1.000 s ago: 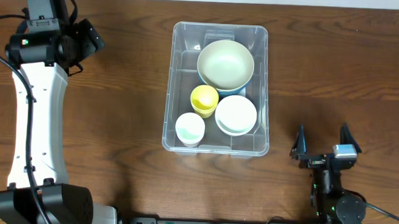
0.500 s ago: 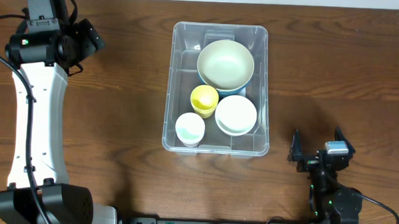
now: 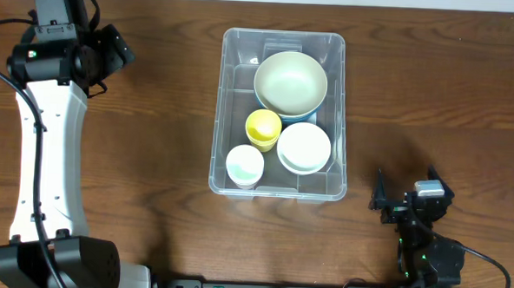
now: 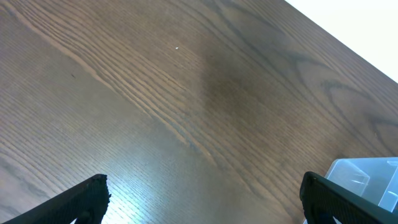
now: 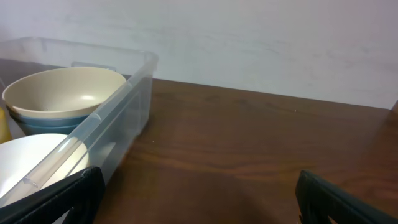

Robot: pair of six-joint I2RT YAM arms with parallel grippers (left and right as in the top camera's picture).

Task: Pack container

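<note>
Near container (image 3: 283, 36), right arm (image 3: 426, 249) sits folded.

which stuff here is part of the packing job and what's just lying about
Job: container, and inside it the cream bowl, yellow cup, white bowl, small white cup.
Lying about: none in view outside it; just the wooden table.

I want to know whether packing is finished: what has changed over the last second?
The right end effector, open and empty, sank a little toward the table, hardly moving sideways. Nothing was grasped or released. The left end effector, the container and the bowls inside it stayed put.
</note>
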